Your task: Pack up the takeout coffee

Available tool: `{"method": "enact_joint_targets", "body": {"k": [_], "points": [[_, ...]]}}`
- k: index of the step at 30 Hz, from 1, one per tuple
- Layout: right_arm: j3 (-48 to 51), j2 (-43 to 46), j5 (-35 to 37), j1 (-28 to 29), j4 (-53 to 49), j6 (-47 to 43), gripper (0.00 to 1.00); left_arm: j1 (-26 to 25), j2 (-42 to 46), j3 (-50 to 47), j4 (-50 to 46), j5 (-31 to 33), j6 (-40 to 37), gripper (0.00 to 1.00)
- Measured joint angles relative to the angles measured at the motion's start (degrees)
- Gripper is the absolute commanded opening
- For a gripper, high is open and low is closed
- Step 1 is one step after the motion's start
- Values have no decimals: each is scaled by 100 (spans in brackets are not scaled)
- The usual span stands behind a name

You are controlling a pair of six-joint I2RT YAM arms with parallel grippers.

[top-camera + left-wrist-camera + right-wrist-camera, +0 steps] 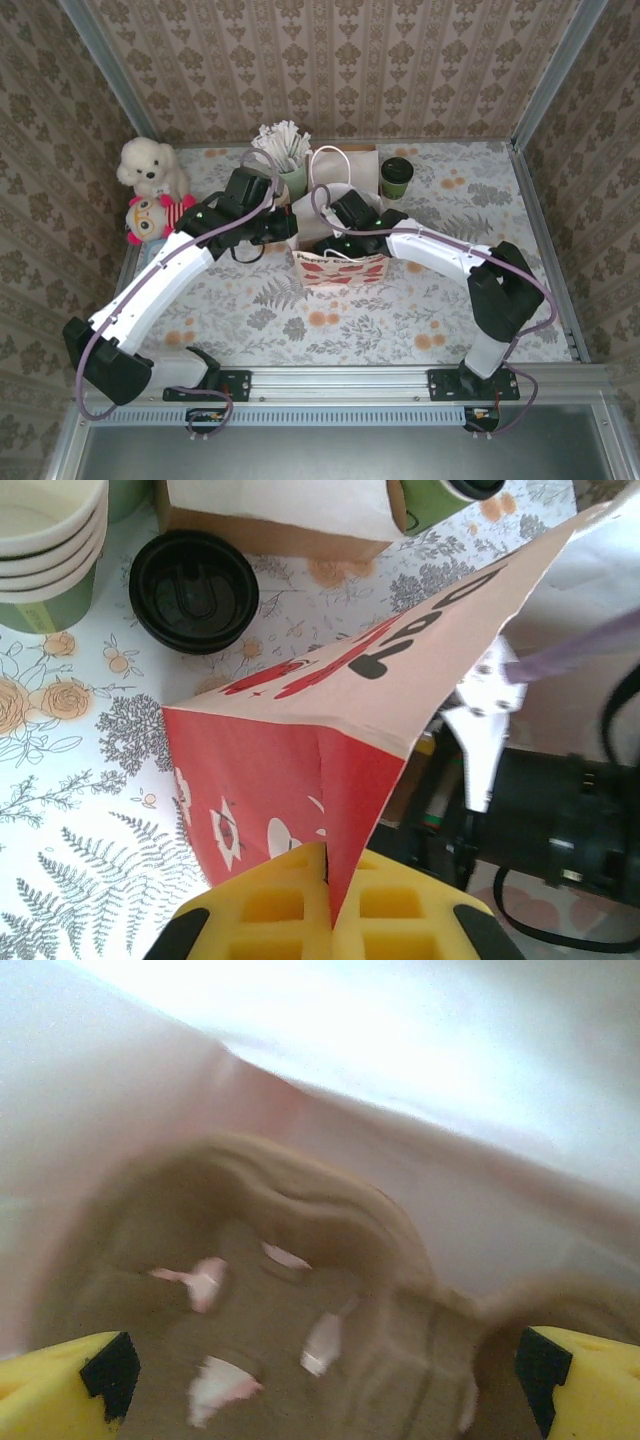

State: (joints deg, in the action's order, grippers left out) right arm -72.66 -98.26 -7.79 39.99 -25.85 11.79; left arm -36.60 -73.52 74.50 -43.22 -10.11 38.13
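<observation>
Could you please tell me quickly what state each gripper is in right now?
Left gripper: closed, pinching the edge of the paper bag.
Right gripper: open, holding nothing.

Green cup point(396, 180), red-patterned bag point(340, 268)

A lab booth: wallpapered panels point(340, 70) in aluminium frame point(557, 75)

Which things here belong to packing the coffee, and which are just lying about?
Job: green coffee cup, black lid, paper bag pinched by the left gripper.
Lying about: stack of cups, stick holder, white plush dog, pink plush doll.
</observation>
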Motion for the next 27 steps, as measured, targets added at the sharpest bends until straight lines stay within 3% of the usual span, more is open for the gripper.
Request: {"method": "enact_joint_targets", "body": {"k": [4,13,19,21,27], "points": [[9,170,-269,4,4,-595,100,0,-4,7,-13,-2,-2,0],[107,232,-861,4,-310,-2874,83,0,-4,7,-55,-63,-66,0],[-195,-59,-789,11,-1091,-4332,70,0,-4,7,-57,-61,-70,0],[-310,-254,-715,20,-1235,-4594,57,0,-4,7,-55,-59,-70,0],[-424,-597,-385,101,-1475,-5080,57,33,-4,7,-50,-44,-68,0]]}}
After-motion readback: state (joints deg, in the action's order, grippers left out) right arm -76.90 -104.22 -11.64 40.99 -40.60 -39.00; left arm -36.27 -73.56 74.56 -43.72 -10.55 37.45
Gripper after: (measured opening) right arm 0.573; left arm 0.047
